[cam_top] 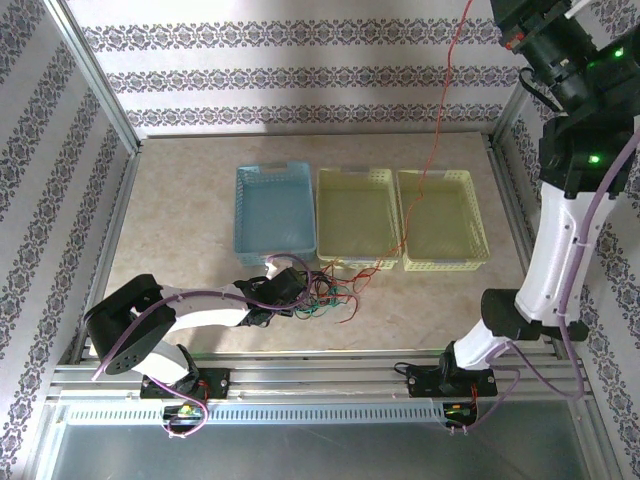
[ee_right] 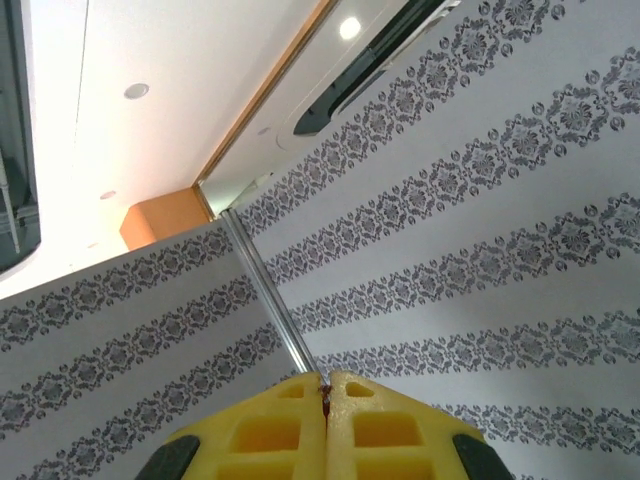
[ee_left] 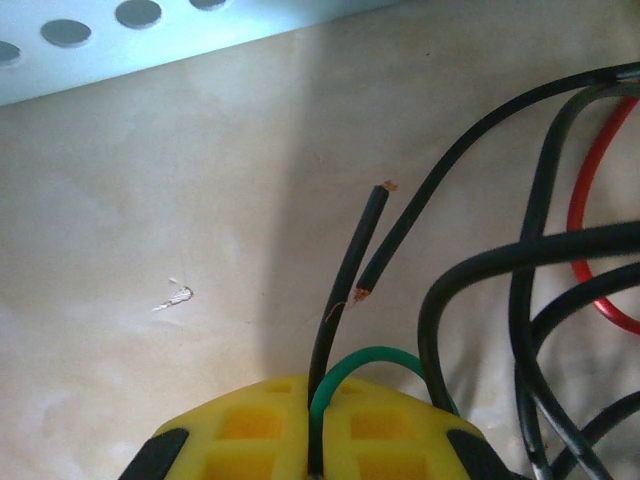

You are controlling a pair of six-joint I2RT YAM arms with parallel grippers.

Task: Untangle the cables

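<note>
One red cable [cam_top: 447, 92], right tool [ee_right: 327, 385] aloft

top: bright, even, sharp, faint shadows on bench [cam_top: 190, 200] | left wrist: dimmer, warm; soft shadow band across bench; cables [ee_left: 560, 243] fairly sharp, casting soft shadows; left claw [ee_left: 318, 405] blurred | right wrist: lamp [ee_right: 349, 27] glaring, ceiling [ee_right: 180, 60] washed out, right claw [ee_right: 327, 390] soft

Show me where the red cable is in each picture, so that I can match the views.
Top external: the red cable rises from the tangle to the top edge, right of centre.
Left wrist: a red loop at the right edge, among black cables.
Right wrist: probably the reddish speck in the shut right gripper.
Shared landmark: the blue basket, top and left wrist views.
</note>
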